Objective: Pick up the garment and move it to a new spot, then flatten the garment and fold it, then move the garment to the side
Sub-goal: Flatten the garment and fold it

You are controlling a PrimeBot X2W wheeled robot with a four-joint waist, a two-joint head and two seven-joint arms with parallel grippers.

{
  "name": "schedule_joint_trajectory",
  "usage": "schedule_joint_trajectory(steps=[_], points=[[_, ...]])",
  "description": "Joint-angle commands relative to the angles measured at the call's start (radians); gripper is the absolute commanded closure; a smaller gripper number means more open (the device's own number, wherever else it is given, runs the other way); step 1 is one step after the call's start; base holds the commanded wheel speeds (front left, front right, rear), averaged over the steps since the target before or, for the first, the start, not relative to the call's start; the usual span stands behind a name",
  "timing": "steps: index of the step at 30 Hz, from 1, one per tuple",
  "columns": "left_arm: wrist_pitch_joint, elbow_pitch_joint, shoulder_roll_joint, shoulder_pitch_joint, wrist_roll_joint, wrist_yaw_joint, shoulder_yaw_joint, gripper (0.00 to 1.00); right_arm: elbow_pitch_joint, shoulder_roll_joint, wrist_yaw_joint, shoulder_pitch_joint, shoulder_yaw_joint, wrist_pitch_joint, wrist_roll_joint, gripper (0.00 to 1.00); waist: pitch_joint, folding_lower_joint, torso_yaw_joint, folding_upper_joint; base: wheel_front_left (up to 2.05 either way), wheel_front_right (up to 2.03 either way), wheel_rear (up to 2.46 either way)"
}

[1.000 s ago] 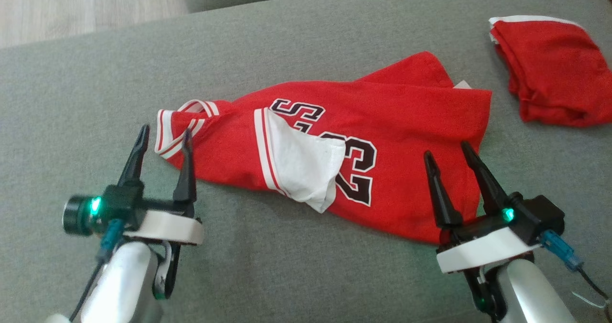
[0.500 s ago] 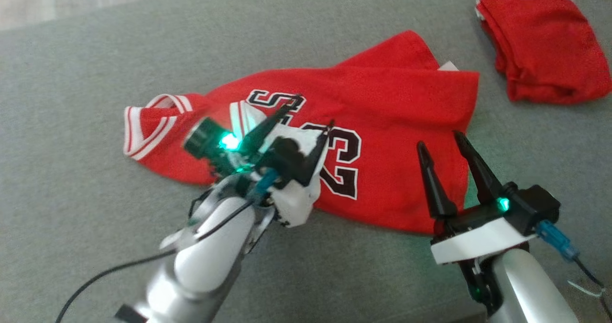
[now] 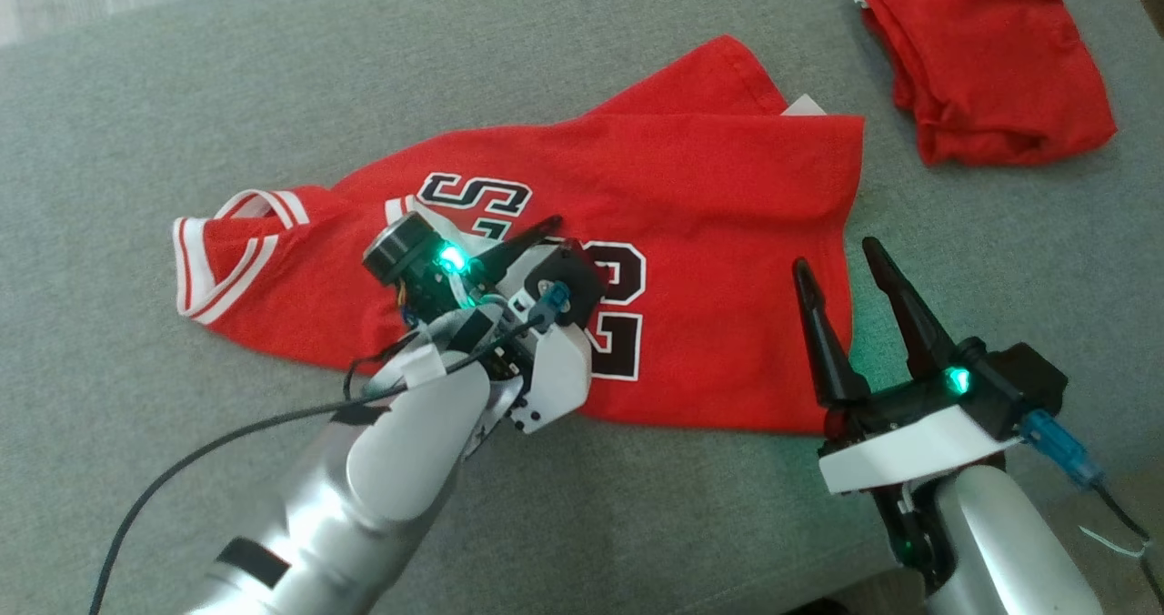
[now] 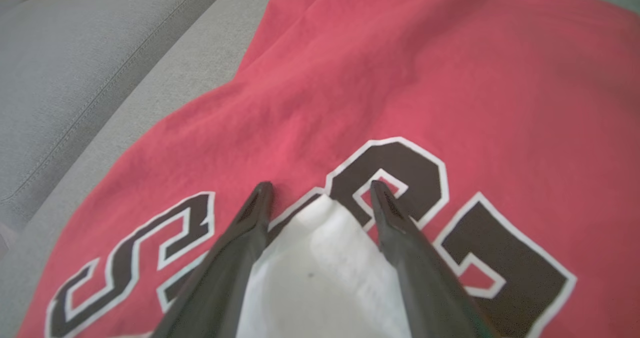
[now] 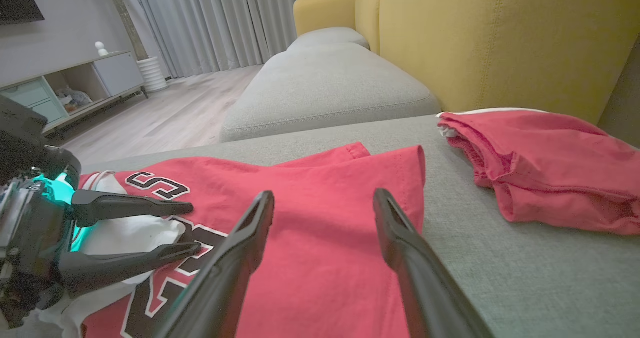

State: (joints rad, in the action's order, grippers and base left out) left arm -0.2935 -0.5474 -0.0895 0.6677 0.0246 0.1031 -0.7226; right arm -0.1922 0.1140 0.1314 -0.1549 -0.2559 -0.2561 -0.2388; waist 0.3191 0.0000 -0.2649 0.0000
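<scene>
The garment (image 3: 718, 187) is a red jersey with black-and-white lettering, lying crumpled and spread on the grey cushion. A white turned-over flap (image 4: 320, 273) sits at its middle. My left gripper (image 3: 577, 242) hangs low over that flap and is open. Its fingers (image 4: 250, 228) straddle the flap in the left wrist view, tips on the lettering, gripping nothing. The right wrist view shows the left gripper (image 5: 192, 228) from the side. My right gripper (image 3: 835, 256) stands open just above the jersey's near right hem (image 5: 324, 194), empty.
A second red garment (image 3: 991, 78), loosely folded, lies at the far right of the grey cushion (image 3: 182, 96). A yellow backrest (image 5: 500, 38) rises behind it. The cushion's front edge runs by my right forearm. A black cable (image 3: 227, 433) trails from my left arm.
My left arm swung right from the jersey's striped left end to over its middle, bringing its open fingers down around the white flap. The camera shifted; the right gripper stays put.
</scene>
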Motion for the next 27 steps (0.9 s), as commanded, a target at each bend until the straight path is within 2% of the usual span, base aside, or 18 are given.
schedule_joint_trajectory(steps=[1,4,5,6,7,8,9,11,12,14,15,18,19,22,23,24,25,27], points=[[-0.005,0.043,-0.016,0.007,-0.002,-0.001,0.015,0.0,0.027,0.007,-0.001,-0.009,-0.015,-0.006,-0.003,0.0,-0.004,0.0,0.004,0.0,0.0,0.0,0.0],[-0.004,0.073,-0.021,-0.015,-0.002,-0.013,0.008,0.0,0.026,0.006,-0.001,-0.008,-0.018,-0.006,-0.001,0.0,-0.013,0.0,0.012,0.0,0.0,0.0,0.0],[-0.003,0.082,-0.023,-0.023,-0.003,-0.016,0.006,0.03,0.027,0.007,-0.001,-0.008,-0.018,-0.006,-0.001,0.0,-0.016,0.0,0.015,0.0,0.0,0.0,0.0],[-0.003,0.09,-0.025,-0.031,-0.005,-0.018,0.003,0.11,0.028,0.008,-0.001,-0.007,-0.02,-0.006,-0.001,0.0,-0.018,0.0,0.017,0.0,0.0,0.0,0.0],[-0.002,0.095,-0.028,-0.037,-0.007,-0.019,0.002,0.35,0.028,0.008,-0.001,-0.007,-0.022,-0.006,-0.001,0.0,-0.02,0.0,0.019,0.0,0.0,0.0,0.0],[-0.001,0.097,-0.031,-0.042,-0.007,-0.021,0.0,0.47,0.027,0.009,-0.001,-0.008,-0.025,-0.006,-0.001,0.0,-0.022,0.0,0.019,0.0,0.0,0.0,0.0],[-0.001,0.099,-0.033,-0.045,-0.007,-0.022,-0.002,0.47,0.026,0.009,-0.001,-0.009,-0.028,-0.006,-0.001,0.0,-0.023,0.0,0.02,0.0,0.0,0.0,0.0],[0.006,0.101,-0.035,-0.046,-0.004,-0.032,-0.004,0.28,0.025,0.01,-0.001,-0.011,-0.032,-0.006,-0.002,0.0,-0.026,0.0,0.019,0.0,0.0,0.0,0.0],[0.01,0.099,-0.036,-0.045,-0.002,-0.036,-0.006,0.25,0.024,0.011,-0.001,-0.012,-0.035,-0.006,-0.003,0.0,-0.027,0.0,0.019,0.0,0.0,0.0,0.0],[0.019,0.092,-0.035,-0.041,0.001,-0.045,-0.007,0.25,0.023,0.01,-0.001,-0.013,-0.041,-0.006,-0.003,0.0,-0.03,0.0,0.016,0.0,0.0,0.0,0.0],[0.023,0.085,-0.035,-0.039,0.001,-0.048,-0.008,0.3,0.022,0.011,-0.001,-0.013,-0.045,-0.006,-0.004,0.0,-0.031,0.0,0.013,0.0,0.0,0.0,0.0],[0.03,0.058,-0.035,-0.033,-0.002,-0.052,-0.009,0.36,0.019,0.014,-0.001,-0.014,-0.053,-0.006,-0.007,0.0,-0.034,0.0,0.005,0.0,0.0,0.0,0.0],[0.033,0.048,-0.035,-0.031,-0.004,-0.052,-0.009,0.42,0.019,0.016,-0.001,-0.014,-0.055,-0.006,-0.009,0.0,-0.035,0.0,0.001,0.0,0.0,0.0,0.0],[0.041,0.02,-0.036,-0.023,-0.005,-0.057,-0.011,0.66,0.017,0.019,-0.001,-0.012,-0.057,-0.006,-0.011,0.0,-0.039,0.0,-0.007,0.0,0.0,0.0,0.0],[0.044,0.013,-0.036,-0.021,-0.005,-0.059,-0.011,0.76,0.016,0.02,-0.001,-0.011,-0.057,-0.006,-0.012,0.0,-0.041,0.0,-0.009,0.0,0.0,0.0,0.0],[0.049,0.008,-0.036,-0.018,-0.005,-0.063,-0.012,0.92,0.016,0.02,-0.001,-0.01,-0.056,-0.006,-0.012,0.0,-0.041,0.0,-0.01,0.0,0.0,0.0,0.0],[0.054,0.003,-0.036,-0.017,-0.005,-0.065,-0.012,1.0,0.016,0.02,-0.001,-0.009,-0.055,-0.006,-0.011,0.0,-0.043,0.0,-0.011,0.0,0.0,0.0,0.0],[0.068,-0.002,-0.034,-0.014,-0.006,-0.07,-0.014,1.0,0.016,0.02,-0.001,-0.005,-0.051,-0.006,-0.01,0.0,-0.046,0.0,-0.008,0.0,0.0,0.0,0.0]])
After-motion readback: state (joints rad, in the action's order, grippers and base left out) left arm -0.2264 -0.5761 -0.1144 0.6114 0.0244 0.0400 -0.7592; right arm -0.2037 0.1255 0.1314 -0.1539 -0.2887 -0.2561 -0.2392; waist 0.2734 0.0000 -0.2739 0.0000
